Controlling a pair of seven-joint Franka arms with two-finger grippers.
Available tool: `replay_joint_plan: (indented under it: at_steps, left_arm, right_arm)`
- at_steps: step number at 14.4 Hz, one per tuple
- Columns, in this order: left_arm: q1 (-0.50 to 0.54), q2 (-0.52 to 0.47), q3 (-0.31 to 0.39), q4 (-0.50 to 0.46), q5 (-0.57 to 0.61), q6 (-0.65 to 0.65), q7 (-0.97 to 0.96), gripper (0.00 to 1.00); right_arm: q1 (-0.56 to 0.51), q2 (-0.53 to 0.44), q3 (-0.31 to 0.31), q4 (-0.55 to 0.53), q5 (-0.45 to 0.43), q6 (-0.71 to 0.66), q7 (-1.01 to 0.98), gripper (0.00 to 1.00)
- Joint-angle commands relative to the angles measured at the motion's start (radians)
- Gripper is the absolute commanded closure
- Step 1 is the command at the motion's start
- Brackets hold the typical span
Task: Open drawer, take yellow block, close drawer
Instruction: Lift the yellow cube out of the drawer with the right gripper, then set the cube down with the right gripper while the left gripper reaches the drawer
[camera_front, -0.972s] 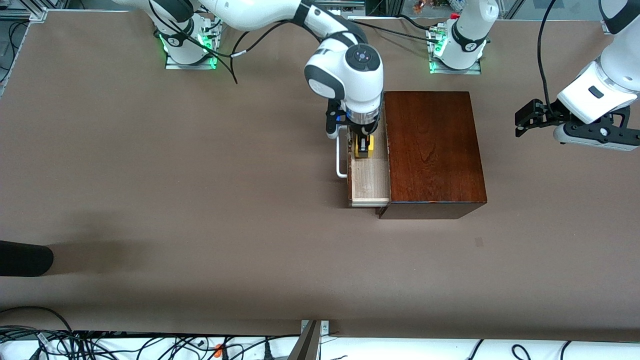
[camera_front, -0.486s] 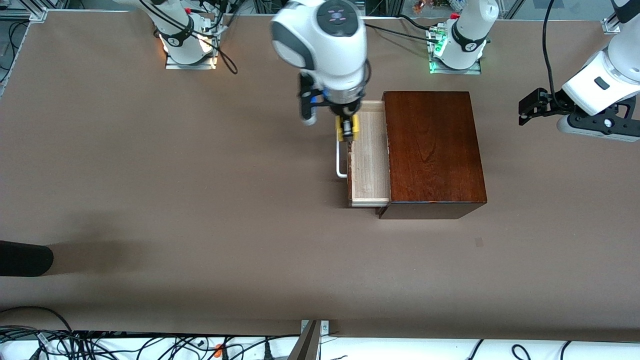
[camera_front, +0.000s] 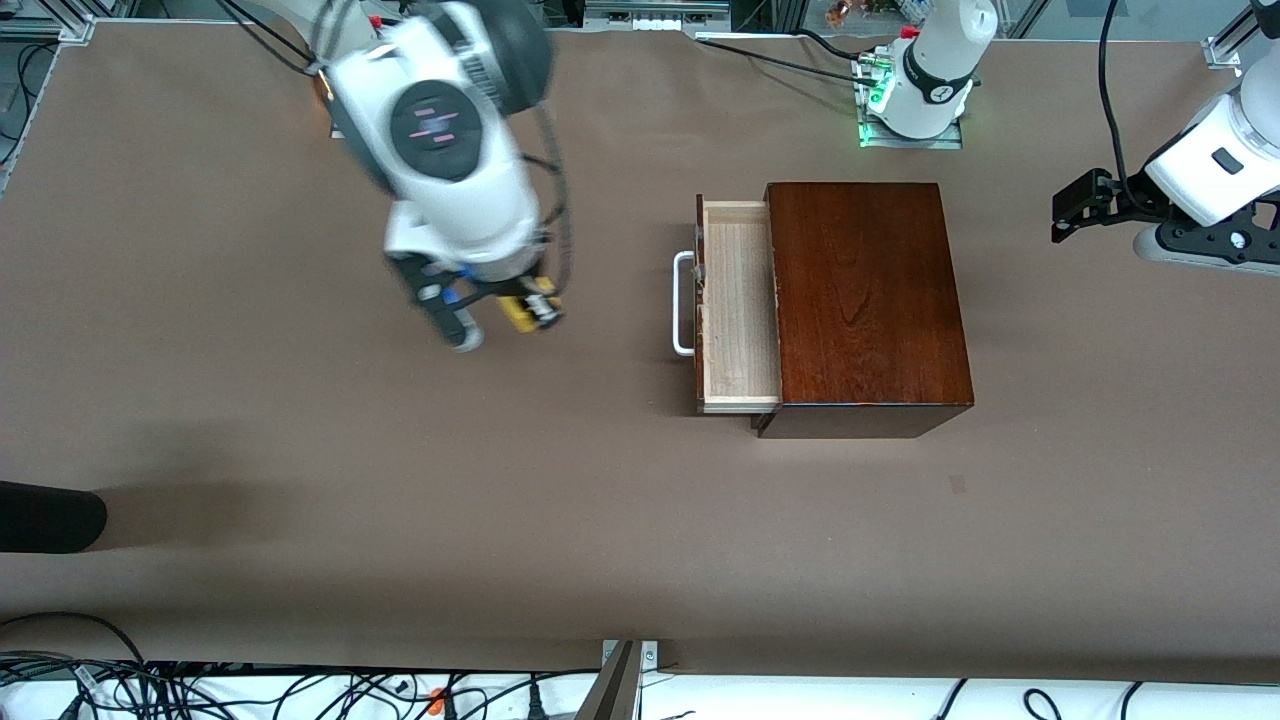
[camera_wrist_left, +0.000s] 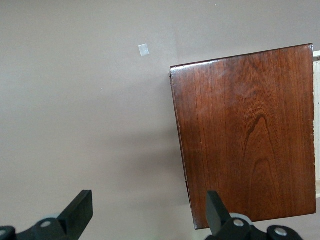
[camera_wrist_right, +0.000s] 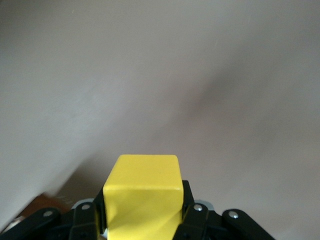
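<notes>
The drawer (camera_front: 738, 305) stands pulled out of the dark wooden box (camera_front: 865, 305), its pale tray bare and its white bar handle (camera_front: 682, 304) toward the right arm's end. My right gripper (camera_front: 528, 312) is shut on the yellow block (camera_front: 522, 313) and holds it in the air over bare table, away from the drawer. The block shows at the bottom of the right wrist view (camera_wrist_right: 142, 197) between the black fingers (camera_wrist_right: 195, 215). My left gripper (camera_front: 1068, 212) is open and empty, waiting above the table toward the left arm's end; its fingers (camera_wrist_left: 77, 212) have mostly bare table between them.
A dark object (camera_front: 45, 515) lies at the table's edge at the right arm's end. A small pale mark (camera_front: 958, 484) is on the table nearer the front camera than the box. Cables run along the front edge.
My right gripper lifted the yellow block out of the drawer and carried it away toward the right arm's end of the table. The left arm drifted slightly outward. The drawer stays open.
</notes>
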Motion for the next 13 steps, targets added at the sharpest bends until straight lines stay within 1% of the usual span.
replay_joint_plan:
  at_steps: [1,2,3,4,5,6,8,9,11,12,13]
  left_arm:
    - [0.001,0.0,-0.004,0.018,0.005,-0.024,0.02,0.0]
    - [0.001,0.0,-0.007,0.018,0.003,-0.025,0.019,0.0]
    - [0.001,0.002,-0.007,0.018,0.003,-0.025,0.019,0.0]
    - [0.0,0.004,-0.009,0.018,0.003,-0.025,0.02,0.0]
    - [0.0,0.004,-0.01,0.02,0.003,-0.025,0.02,0.0]
    - [0.0,0.004,-0.01,0.018,0.0,-0.024,0.02,0.0]
    - [-0.014,0.017,-0.013,0.02,-0.006,-0.025,0.016,0.0]
    - [-0.017,0.023,-0.027,0.018,-0.01,-0.028,0.019,0.0]
    - [-0.019,0.04,-0.097,0.017,-0.023,-0.032,0.019,0.0]
    - [-0.019,0.053,-0.14,0.015,-0.027,-0.053,0.02,0.0]
    - [-0.022,0.071,-0.183,0.017,-0.035,-0.082,0.026,0.0]
  right_arm:
    - [-0.107,-0.26,-0.055,-0.347,0.05,0.044,-0.292,1.0]
    - [-0.109,-0.323,-0.122,-0.432,0.07,0.067,-0.415,1.0]
    - [-0.109,-0.392,-0.211,-0.534,0.104,0.114,-0.568,1.0]
    - [-0.108,-0.444,-0.283,-0.619,0.127,0.151,-0.711,1.0]
    - [-0.108,-0.48,-0.354,-0.69,0.132,0.18,-0.844,1.0]
    - [-0.108,-0.495,-0.423,-0.74,0.132,0.2,-0.963,1.0]
    - [-0.108,-0.497,-0.544,-0.808,0.132,0.263,-1.199,1.0]
    - [-0.108,-0.491,-0.601,-0.854,0.132,0.33,-1.311,1.0]
    - [-0.109,-0.48,-0.687,-0.984,0.13,0.531,-1.5,1.0]
    - [-0.109,-0.459,-0.719,-1.033,0.13,0.623,-1.563,1.0]
    - [-0.109,-0.421,-0.738,-1.06,0.132,0.694,-1.618,1.0]
